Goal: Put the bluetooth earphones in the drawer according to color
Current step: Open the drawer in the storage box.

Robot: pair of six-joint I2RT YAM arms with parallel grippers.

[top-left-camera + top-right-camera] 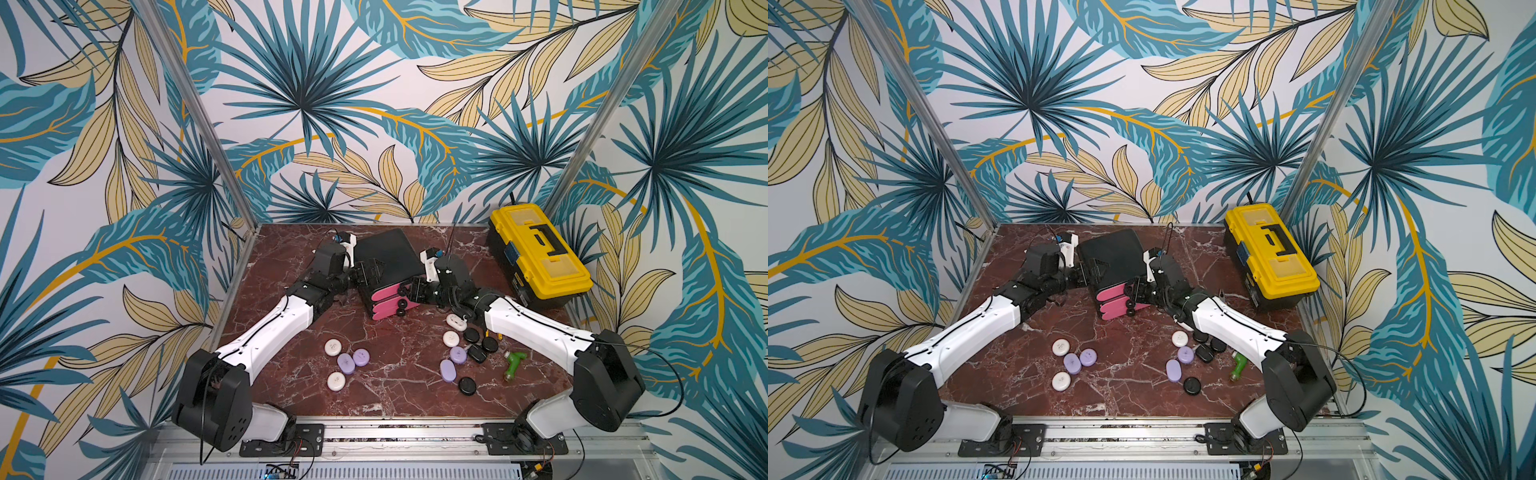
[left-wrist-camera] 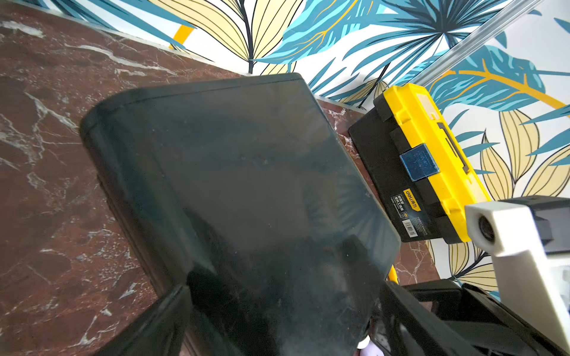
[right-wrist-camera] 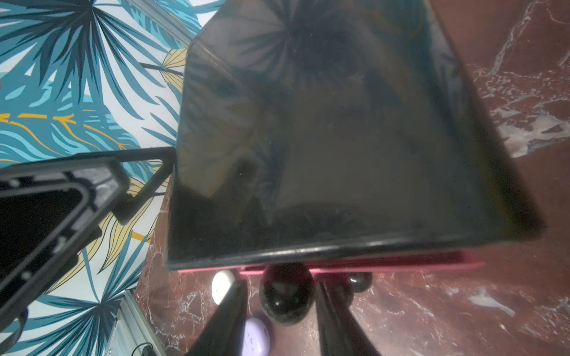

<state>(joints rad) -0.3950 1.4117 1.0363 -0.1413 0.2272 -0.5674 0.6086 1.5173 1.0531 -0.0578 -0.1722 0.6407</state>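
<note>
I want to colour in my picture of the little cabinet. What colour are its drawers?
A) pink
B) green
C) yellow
A: the drawers stacked in the black cabinet show pink fronts in both top views.

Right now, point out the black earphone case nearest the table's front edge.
The round black case lying alone, next to the oval lilac case; the other three black cases cluster together farther back.
</note>
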